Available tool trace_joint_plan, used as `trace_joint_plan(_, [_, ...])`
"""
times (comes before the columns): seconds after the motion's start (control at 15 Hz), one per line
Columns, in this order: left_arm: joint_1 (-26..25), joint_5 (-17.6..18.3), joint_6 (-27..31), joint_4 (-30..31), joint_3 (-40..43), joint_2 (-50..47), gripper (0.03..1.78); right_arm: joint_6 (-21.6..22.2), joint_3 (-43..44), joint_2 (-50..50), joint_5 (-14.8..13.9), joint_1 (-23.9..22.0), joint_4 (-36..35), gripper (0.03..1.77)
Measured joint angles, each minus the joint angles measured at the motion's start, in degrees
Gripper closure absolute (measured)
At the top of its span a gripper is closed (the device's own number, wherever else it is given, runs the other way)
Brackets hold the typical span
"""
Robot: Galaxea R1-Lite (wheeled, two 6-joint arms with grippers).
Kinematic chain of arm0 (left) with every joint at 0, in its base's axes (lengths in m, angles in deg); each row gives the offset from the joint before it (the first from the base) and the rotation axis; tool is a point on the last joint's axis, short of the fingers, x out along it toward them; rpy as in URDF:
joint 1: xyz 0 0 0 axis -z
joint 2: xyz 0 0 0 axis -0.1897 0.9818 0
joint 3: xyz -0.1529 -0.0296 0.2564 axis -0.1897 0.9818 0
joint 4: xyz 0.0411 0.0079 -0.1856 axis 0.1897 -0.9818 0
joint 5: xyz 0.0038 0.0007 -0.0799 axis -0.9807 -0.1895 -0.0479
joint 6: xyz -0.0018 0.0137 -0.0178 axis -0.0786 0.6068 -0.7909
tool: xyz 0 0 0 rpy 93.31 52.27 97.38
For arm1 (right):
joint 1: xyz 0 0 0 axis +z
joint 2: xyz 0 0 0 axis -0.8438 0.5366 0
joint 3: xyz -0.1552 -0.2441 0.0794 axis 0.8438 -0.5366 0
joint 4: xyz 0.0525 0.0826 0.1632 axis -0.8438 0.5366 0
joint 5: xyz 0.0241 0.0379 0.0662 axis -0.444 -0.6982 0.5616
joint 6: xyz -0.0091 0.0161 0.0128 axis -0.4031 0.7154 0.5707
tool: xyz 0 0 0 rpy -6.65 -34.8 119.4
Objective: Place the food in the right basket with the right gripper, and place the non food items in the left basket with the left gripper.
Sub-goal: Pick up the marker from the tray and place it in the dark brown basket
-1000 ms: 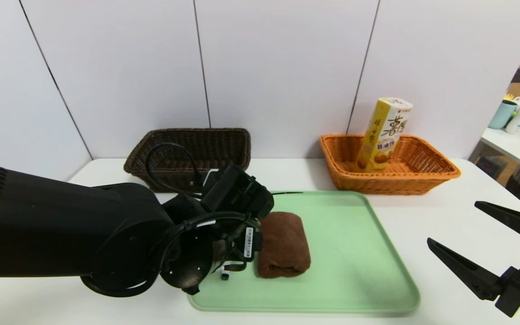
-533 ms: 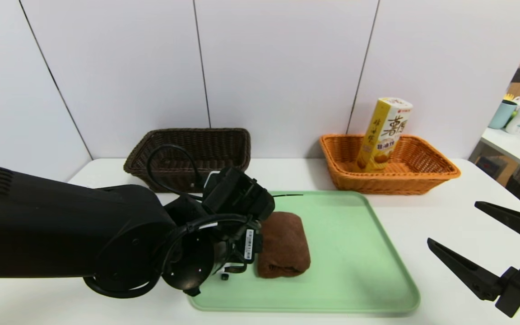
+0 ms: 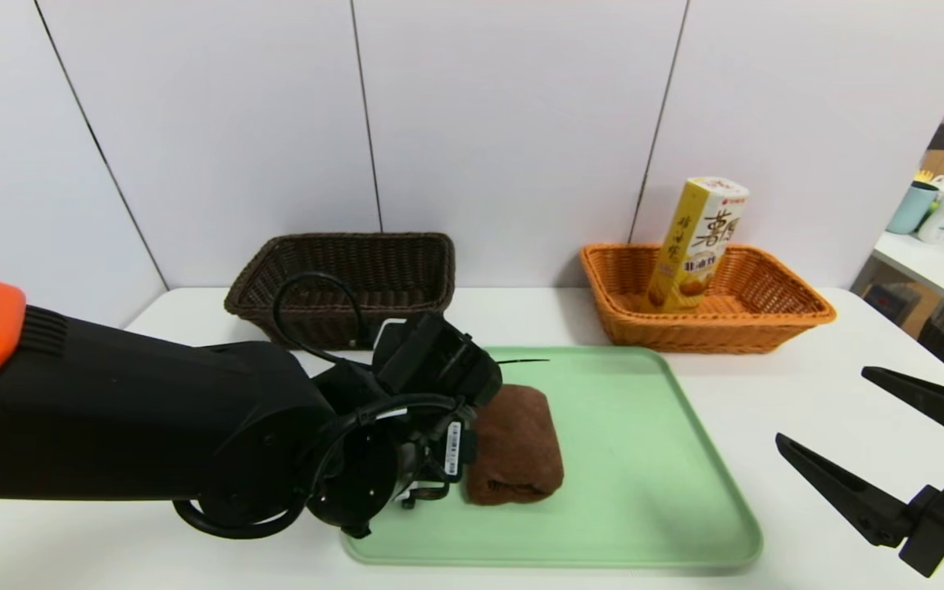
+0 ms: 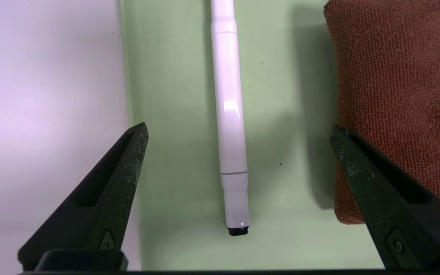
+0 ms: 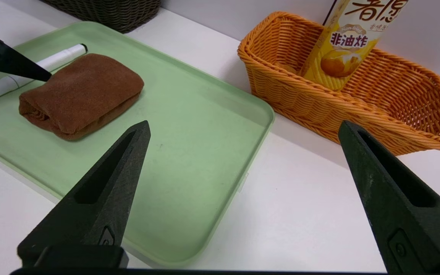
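The white marker pen (image 4: 229,114) lies on the green tray (image 3: 644,475) beside the brown rolled towel (image 3: 517,442). My left gripper (image 4: 238,130) hangs open just above the pen, one jaw over the tray's edge, the other at the towel (image 4: 395,95). Nothing is held. The yellow snack box (image 3: 697,246) leans inside the orange right basket (image 3: 734,340). The dark left basket (image 3: 341,270) stands behind the left arm. My right gripper (image 3: 823,405) hovers open and empty over the table at the right, near the tray's corner.
A side table (image 3: 931,254) with a cup and bottles stands at the far right. White wall panels close off the back, directly behind both baskets. The left arm's bulky black body covers the table's front left.
The left arm has shifted slightly, its gripper staying nearly in place over the pen. The right arm, towel and box have not moved.
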Motion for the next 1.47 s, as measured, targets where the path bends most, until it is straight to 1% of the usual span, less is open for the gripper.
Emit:
trace_joint_plan(0.47, [-0.6,0.3,-1.0,0.0,0.2,1.7,0.12,0.0,-0.1,-0.3,0.0,0.0,0.1,0.11])
trace_joint_plan(1.47, [-0.5,0.4,-1.2,0.1,-0.3,3.8,0.12,0.0,-0.4,-0.4,0.1,0.0,0.0,0.11])
